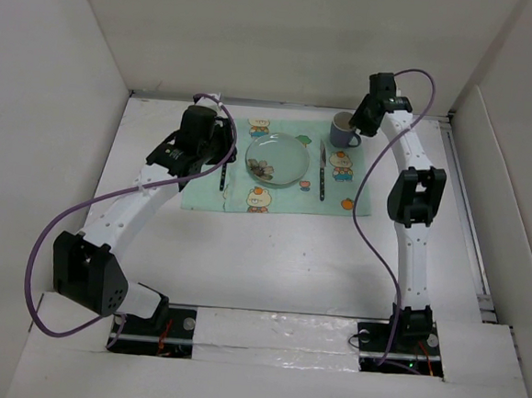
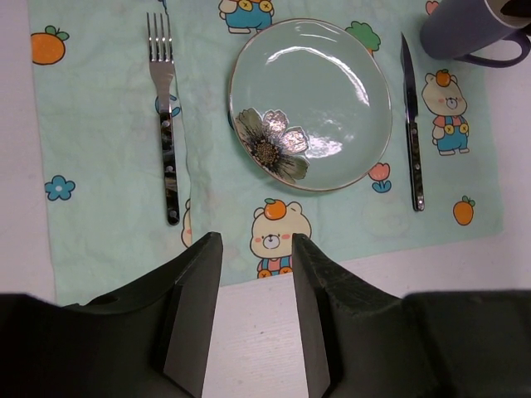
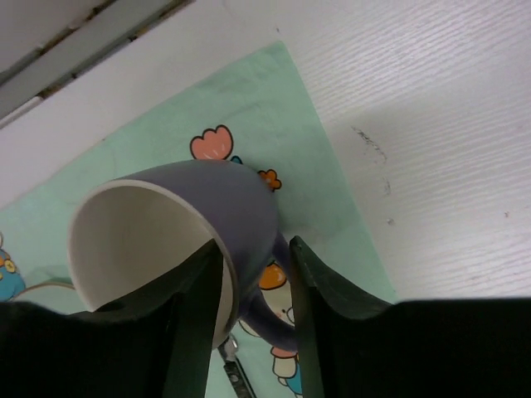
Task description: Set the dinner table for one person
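Observation:
The white dinner table carries a mint-green cartoon placemat. On the mat lie a pale glass plate with a flower print, a fork to its left, a knife to its right and a purple mug at the far right corner. My right gripper is opening at the mug, one finger inside the rim and one against the handle. My left gripper hangs open and empty above the mat's left side. The left wrist view shows the gripper, fork, plate, knife and mug.
White walls enclose the table on the left, back and right. A metal rail runs along the right edge. Purple cables loop from both arms. Bare tabletop lies between the mat and the arm bases.

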{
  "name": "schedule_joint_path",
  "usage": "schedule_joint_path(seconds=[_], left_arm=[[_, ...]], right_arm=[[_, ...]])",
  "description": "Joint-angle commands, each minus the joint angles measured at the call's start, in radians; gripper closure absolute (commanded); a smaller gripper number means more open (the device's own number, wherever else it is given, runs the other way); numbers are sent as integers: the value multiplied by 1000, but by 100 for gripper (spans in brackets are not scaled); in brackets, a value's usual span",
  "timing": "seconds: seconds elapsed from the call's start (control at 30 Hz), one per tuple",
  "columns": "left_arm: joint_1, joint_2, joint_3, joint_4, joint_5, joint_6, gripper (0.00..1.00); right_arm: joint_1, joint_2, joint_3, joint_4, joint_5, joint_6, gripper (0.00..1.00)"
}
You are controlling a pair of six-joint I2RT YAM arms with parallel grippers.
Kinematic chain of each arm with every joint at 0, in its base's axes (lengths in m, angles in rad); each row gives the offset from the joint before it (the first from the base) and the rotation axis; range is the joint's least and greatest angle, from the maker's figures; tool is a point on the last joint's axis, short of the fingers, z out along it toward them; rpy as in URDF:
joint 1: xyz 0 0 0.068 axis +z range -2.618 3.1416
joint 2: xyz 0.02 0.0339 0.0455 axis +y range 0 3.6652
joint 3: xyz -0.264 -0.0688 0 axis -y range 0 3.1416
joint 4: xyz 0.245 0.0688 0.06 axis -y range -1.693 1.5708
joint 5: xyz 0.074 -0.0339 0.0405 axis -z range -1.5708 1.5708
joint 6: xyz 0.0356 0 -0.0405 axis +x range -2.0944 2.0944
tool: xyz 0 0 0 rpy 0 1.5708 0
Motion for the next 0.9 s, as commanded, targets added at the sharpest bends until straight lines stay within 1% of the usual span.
schedule_joint_path(seconds=[0.0, 0.13, 0.2, 0.23, 0.27, 0.3, 0.33, 0.37, 0.4, 0.43, 0.5, 0.57, 0.6, 0.63, 0.67, 0.7, 0.73, 0.77, 0.8, 0.83, 0.87], left_arm=[[6, -26, 27, 14, -10, 4, 64], [6, -15, 56, 9, -34, 22, 57], [6, -12, 77, 3, -60, 42, 55], [6, -7, 100, 0, -66, 47, 54], [6, -4, 111, -1, -72, 52, 54], [6, -2, 126, -1, -82, 53, 53], [6, 5, 157, 0, -88, 46, 52], [6, 8, 172, 9, -89, 36, 51], [6, 14, 188, 12, -80, 18, 50], [6, 25, 227, 12, -74, 7, 50], [6, 33, 257, 28, -48, -14, 49], [6, 36, 301, 31, -57, -42, 48], [6, 27, 321, 25, -110, -72, 48], [6, 18, 324, 25, -111, -73, 48], [6, 5, 323, 32, -134, -97, 47], [6, -12, 317, 37, -170, -108, 47], [6, -51, 297, 43, -187, -117, 46], [15, -70, 283, 52, -201, -128, 45], [15, -93, 268, 55, -232, -132, 44], [38, -137, 234, 55, -249, -138, 42], [47, -159, 217, 52, -261, -142, 41]], right_arm=[[-18, -110, 33, 89, -51, 30, 55], [-27, -180, 10, 126, -114, 46, 49], [-27, -214, -19, 155, -114, 46, 47], [-27, -254, -29, 167, -165, 46, 42], [-27, -274, -40, 181, -181, 48, 39], [-36, -294, -60, 205, -198, 46, 34], [-36, -318, -68, 215, -241, 43, 21], [-36, -360, -74, 224, -267, 36, 15], [-36, -384, -86, 228, -288, 28, 10], [-36, -409, -98, 233, -328, -2, 0], [-36, -496, -128, 233, -358, -30, 0], [-36, -577, -225, 230, -364, -55, 0], [-47, -748, -349, 282, -368, -40, 0], [-47, -750, -432, 282, -375, -24, 0], [-61, -824, -532, 326, -378, -3, 0], [-61, -992, -648, 480, -378, 25, 0], [-73, -1082, -765, 567, -346, 81, 0], [-90, -1163, -972, 698, -323, 112, 0], [-101, -1241, -1058, 748, -298, 135, 0], [-101, -1360, -1126, 774, -240, 167, 0], [-101, -1397, -1186, 753, -200, 165, 0]])
